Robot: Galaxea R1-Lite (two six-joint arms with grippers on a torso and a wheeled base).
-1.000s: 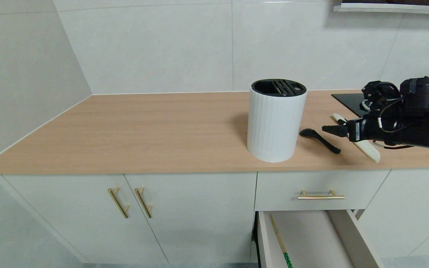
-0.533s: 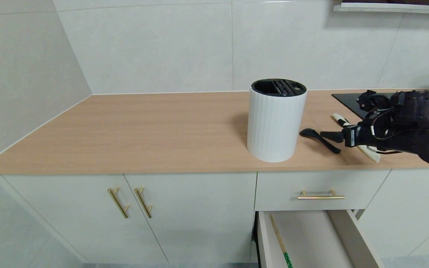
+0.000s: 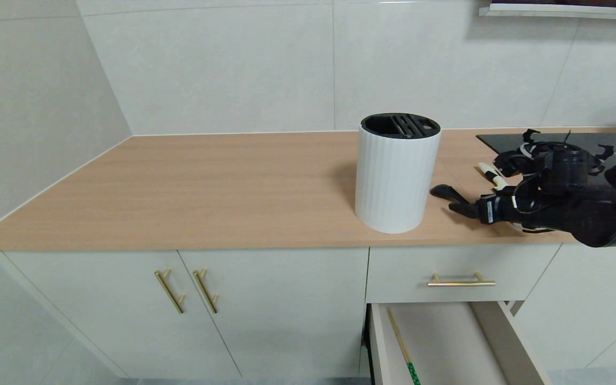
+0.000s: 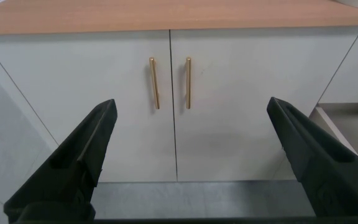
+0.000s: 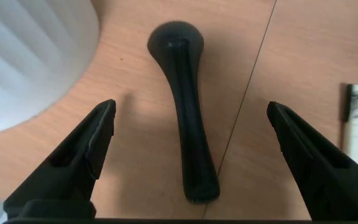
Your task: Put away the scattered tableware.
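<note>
My right jaws stand wide open and empty, low over the bench [image 3: 206, 187], black spoon [image 5: 184, 118] between them, beside the white holder [image 3: 397, 179]. Left jaws: wide open, empty.

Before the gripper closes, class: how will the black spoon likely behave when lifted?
The black spoon looks like one rigid moulded piece, probably stiff and light. Its smooth, narrow handle may slip or pivot if pinched off-centre.
</note>
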